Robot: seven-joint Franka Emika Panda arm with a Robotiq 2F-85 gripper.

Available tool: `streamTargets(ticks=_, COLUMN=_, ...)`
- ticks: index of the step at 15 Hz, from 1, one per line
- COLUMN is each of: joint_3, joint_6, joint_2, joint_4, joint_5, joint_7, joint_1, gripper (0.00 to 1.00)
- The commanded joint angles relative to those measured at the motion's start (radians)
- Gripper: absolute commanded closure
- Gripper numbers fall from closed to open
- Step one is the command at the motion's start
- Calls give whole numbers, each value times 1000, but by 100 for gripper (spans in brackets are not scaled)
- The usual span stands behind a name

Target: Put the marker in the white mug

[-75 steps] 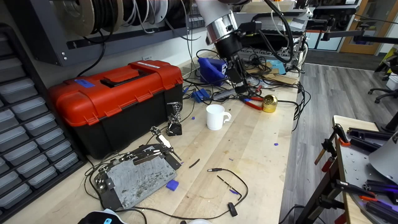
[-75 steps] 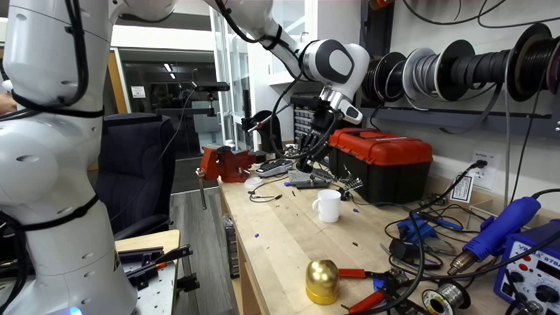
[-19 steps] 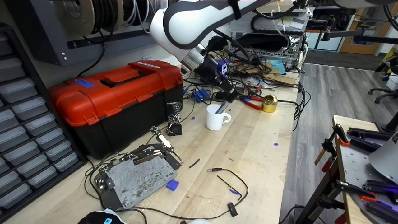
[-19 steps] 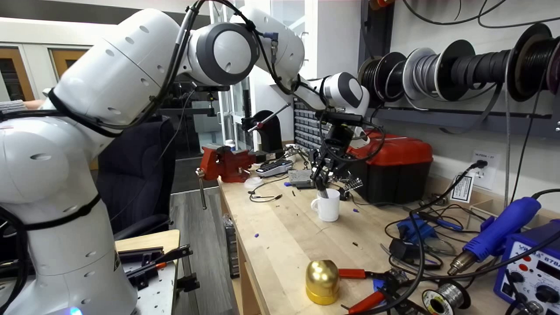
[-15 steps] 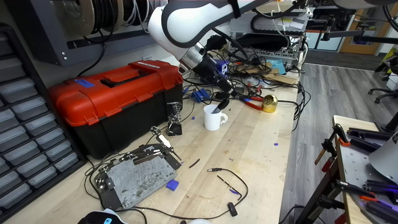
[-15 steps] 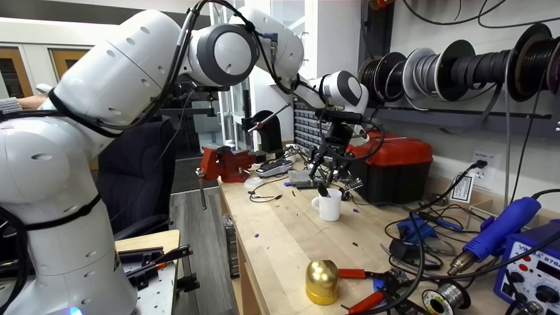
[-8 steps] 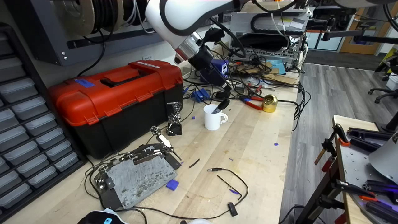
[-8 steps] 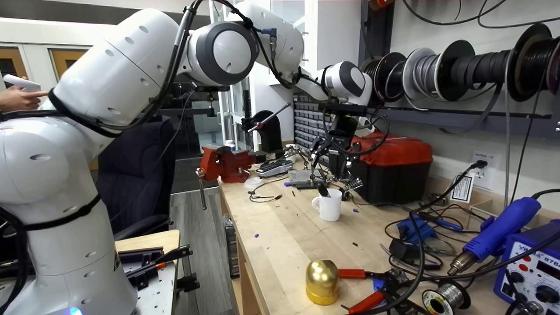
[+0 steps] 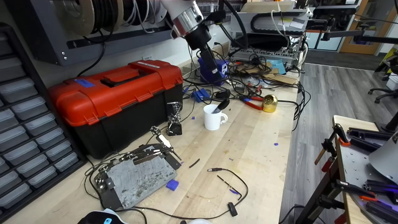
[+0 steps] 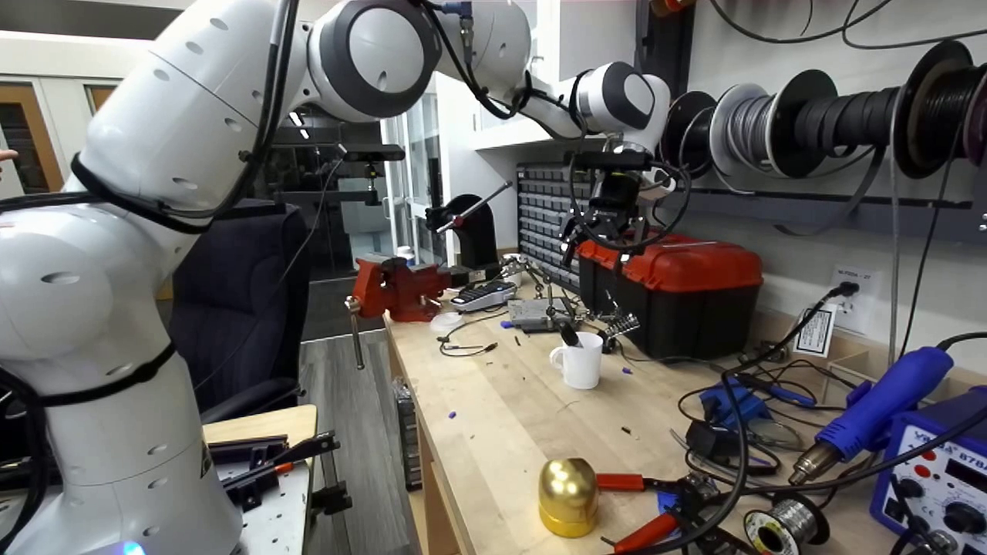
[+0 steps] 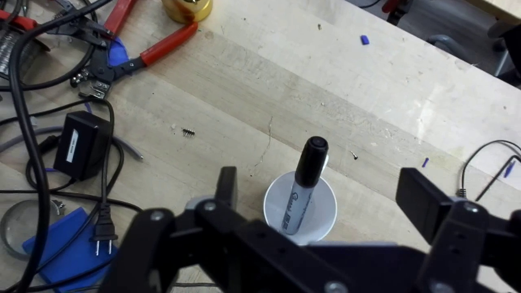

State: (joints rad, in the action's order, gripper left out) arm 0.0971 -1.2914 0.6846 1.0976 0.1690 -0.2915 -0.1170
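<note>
In the white mug (image 9: 212, 120), marker (image 11: 303, 189) aslant (cap (image 11: 311, 162) up, handleward).

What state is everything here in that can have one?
Robotiq gripper: open, holding nothing
White mug: upright
Marker: capped, leaning in the white mug, cap up
Toolbox: red lid shut
Parts drawers: look shut
Black wall plug: plugged in
Two-prong plug: unplugged, prongs bare
Soldering station: power unclear

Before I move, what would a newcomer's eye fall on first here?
Probably the big red-lidded toolbox, left of the white mug in an exterior view. Then the black-capped marker, leaning cap-up inside the mug. The pincer hangs open above the workbench, touching neither.
</note>
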Motion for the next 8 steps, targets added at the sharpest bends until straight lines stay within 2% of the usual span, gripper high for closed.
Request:
streamTargets(ticks=1, joint_3=2, joint_6=-78, joint_2=-158, joint_4=176, joint_5=-40, joint_7=55, joint_1=24, gripper=0)
streamTargets(ticks=2, joint_3=1, joint_6=-96, joint_2=-191, joint_4=213, joint_5=-40, joint_7=61, joint_1=24, gripper=0)
streamTargets(ticks=3, joint_3=-3, joint_6=-27, joint_2=-75, joint_4=59, joint_5=-18, joint_7=23, joint_1=8, gripper=0)
streamTargets(ticks=8, joint_3=-2, joint_6=-29, joint_2=-77, joint_4=69, joint_5=-19, joint_7=24, joint_1=6, gripper=0)
